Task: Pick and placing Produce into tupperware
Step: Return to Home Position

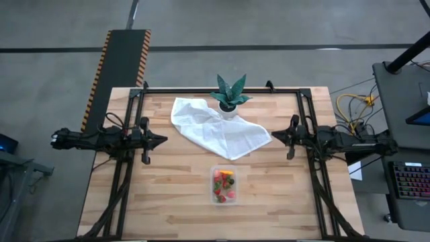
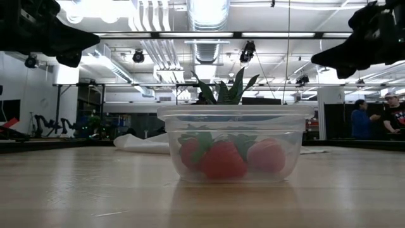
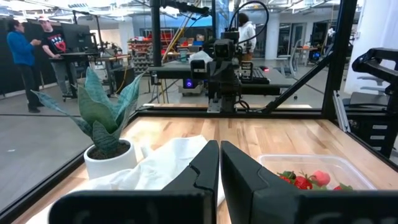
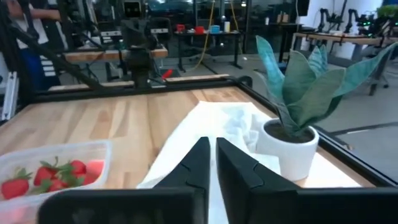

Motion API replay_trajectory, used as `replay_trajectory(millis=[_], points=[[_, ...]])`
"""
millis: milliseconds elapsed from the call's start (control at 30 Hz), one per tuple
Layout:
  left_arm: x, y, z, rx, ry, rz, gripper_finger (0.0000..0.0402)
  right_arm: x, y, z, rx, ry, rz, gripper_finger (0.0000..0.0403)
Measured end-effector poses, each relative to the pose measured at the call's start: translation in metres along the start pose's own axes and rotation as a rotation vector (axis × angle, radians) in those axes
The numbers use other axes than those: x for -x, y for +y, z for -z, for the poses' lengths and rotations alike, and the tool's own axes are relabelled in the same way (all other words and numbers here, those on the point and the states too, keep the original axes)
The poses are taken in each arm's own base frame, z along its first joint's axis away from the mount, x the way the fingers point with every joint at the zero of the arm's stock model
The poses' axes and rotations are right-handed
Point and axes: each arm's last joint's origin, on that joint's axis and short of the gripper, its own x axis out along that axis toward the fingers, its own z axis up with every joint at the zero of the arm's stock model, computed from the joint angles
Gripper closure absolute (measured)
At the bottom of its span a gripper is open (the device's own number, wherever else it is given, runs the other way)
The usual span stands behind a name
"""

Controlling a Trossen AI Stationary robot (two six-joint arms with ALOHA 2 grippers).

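The clear tupperware (image 1: 224, 185) stands on the table near its front edge, with the produce (image 1: 223, 185) lying inside it: red strawberry pieces (image 2: 223, 158), a pink one and an orange-yellow sliver. It shows too in the left wrist view (image 3: 311, 174) and the right wrist view (image 4: 50, 171). My left gripper (image 1: 163, 140) hovers shut at the table's left side, well above the wood. My right gripper (image 1: 273, 136) hovers shut at the right side, level with it. Both point toward the table's middle and hold nothing.
A crumpled white cloth (image 1: 215, 131) lies across the far middle of the table. A green spiky plant in a white pot (image 1: 230, 101) stands on its far part. Bare wood lies around the container. People stand in the room behind.
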Motion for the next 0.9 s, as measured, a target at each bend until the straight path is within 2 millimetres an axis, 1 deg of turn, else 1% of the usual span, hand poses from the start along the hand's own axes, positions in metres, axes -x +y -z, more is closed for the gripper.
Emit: replay_trajectory(millis=[133,333,433,467,533,567,667,767,900], points=[[0.0000,0.0000,0.0000,0.000,0.000,0.000,0.0401,0.0001,0.0003,-0.0021,-0.018,-0.018,-0.008,0.0346],[0.0000,0.0000,0.0001,0.002,0.001,0.000,0.0401,-0.0012,0.0003,-0.0010,0.001,-0.003,0.002,0.0254],[0.0000,0.0000,0.0001,0.002,0.001,0.001,0.0401,-0.0023,0.0006,0.0000,0.039,0.010,0.000,0.0234],[0.0000,0.0000,0.0001,0.002,0.001,0.001,0.0401,-0.0028,0.0008,0.0003,0.059,0.013,-0.006,0.0236],[0.0000,0.0000,0.0003,0.002,0.003,0.000,0.0402,-0.0035,0.0018,0.0005,0.102,0.016,-0.034,0.0259],[0.0000,0.0000,0.0004,0.001,0.004,0.001,0.0401,-0.0037,0.0023,0.0003,0.113,0.014,-0.049,0.0280],[0.0000,-0.0001,0.0005,0.020,0.005,0.003,0.0401,-0.0036,0.0027,-0.0003,0.129,0.006,-0.062,0.0366],[0.0000,-0.0006,0.0019,0.020,0.019,0.021,0.0401,-0.0035,0.0026,-0.0003,0.115,0.006,-0.060,0.0389],[0.0003,-0.0007,0.0016,0.013,0.016,0.025,0.0401,-0.0035,0.0051,0.0015,0.103,0.009,-0.145,0.0394]])
